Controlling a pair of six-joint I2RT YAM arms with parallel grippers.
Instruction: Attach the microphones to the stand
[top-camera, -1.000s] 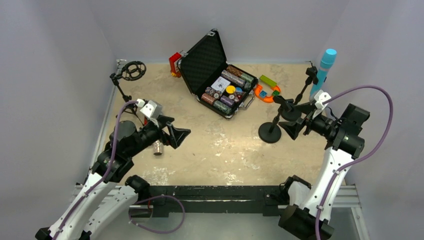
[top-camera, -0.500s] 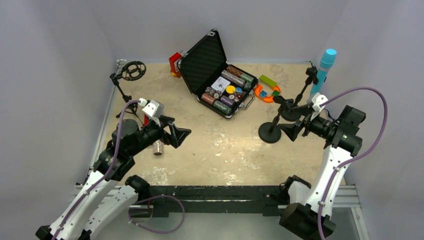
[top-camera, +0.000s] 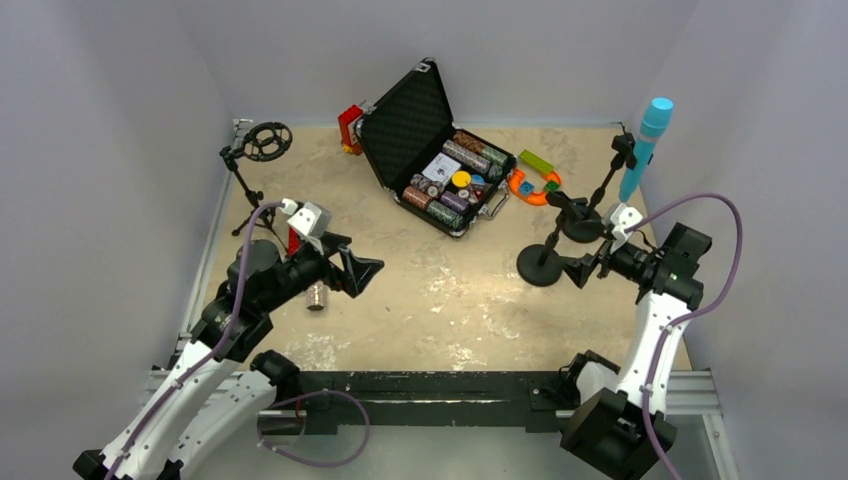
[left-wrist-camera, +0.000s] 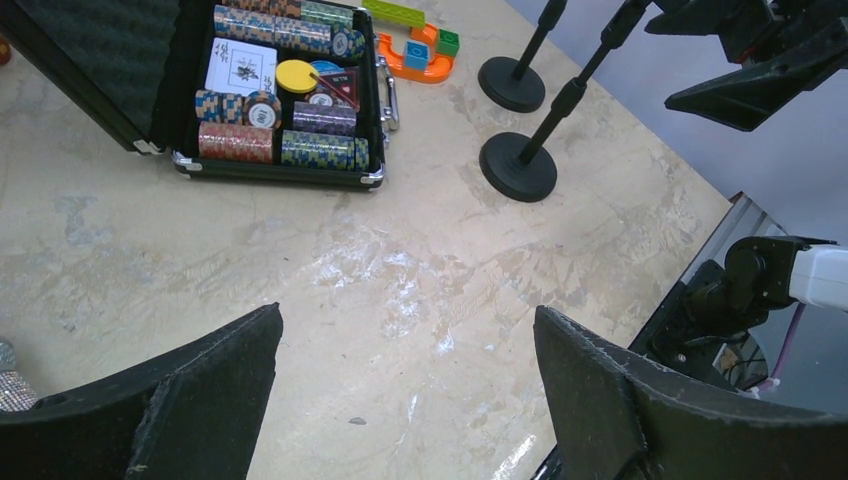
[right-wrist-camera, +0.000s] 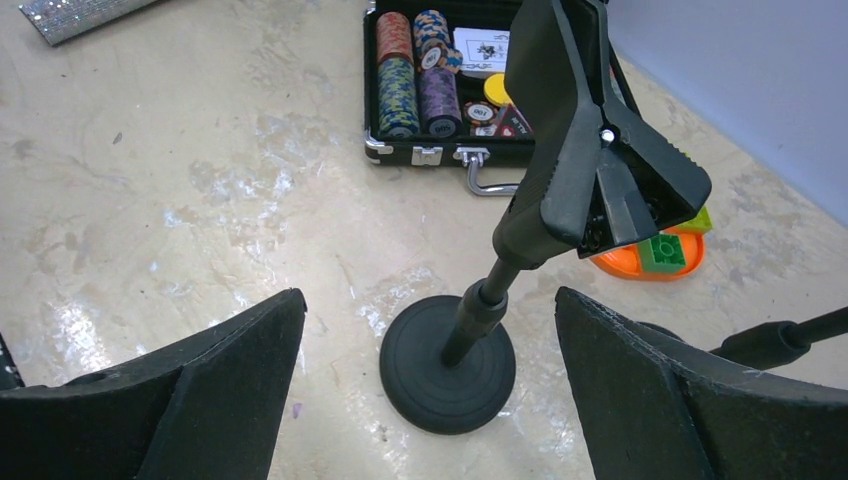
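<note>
Blue microphone (top-camera: 648, 140) near-upright, head up, beyond right gripper (right-wrist-camera: 425, 305), whose jaws gape wide, empty, facing a stand (right-wrist-camera: 447, 385); left gripper (left-wrist-camera: 408, 315) likewise.

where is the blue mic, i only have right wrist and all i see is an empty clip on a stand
Observer: The top view shows the light blue microphone already held in the clip of the other stand, farther back by the right wall.
Operator: ok is the left gripper holding one
Observer: No. In the left wrist view the left gripper is open and empty.
Operator: which mic is closest to it
Observer: From the top, the silver microphone lies on the table right beside the left gripper.
</note>
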